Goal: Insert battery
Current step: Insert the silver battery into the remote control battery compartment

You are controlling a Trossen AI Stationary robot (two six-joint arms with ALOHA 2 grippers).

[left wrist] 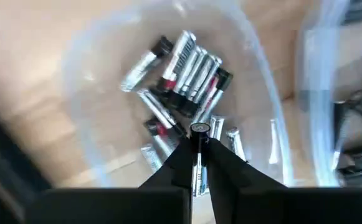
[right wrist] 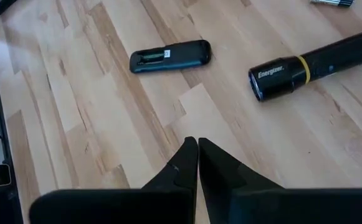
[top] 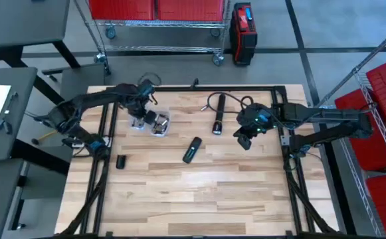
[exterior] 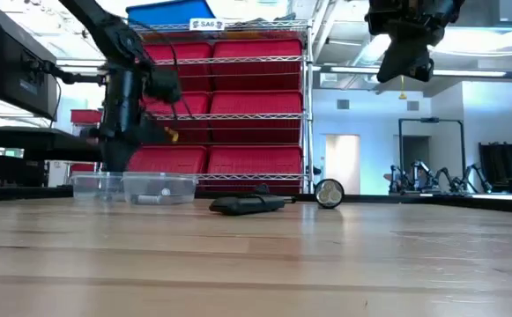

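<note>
Hovering over the clear tub [top: 139, 122] at the table's [top: 199, 199] eleven o'clock: left gripper [left wrist: 198, 144], fingers clamping one battery [left wrist: 197, 163] above the loose pile. Hanging raised at two o'clock with fingers together and empty: right gripper [right wrist: 197, 148]. Lying at its twelve o'clock, the flashlight [top: 218, 114]; near table centre, the remote [top: 192, 149].

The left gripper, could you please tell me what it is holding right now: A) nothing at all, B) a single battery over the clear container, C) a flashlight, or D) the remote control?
B: in the left wrist view the left gripper is shut on a battery above the clear container that holds more loose batteries.
</note>
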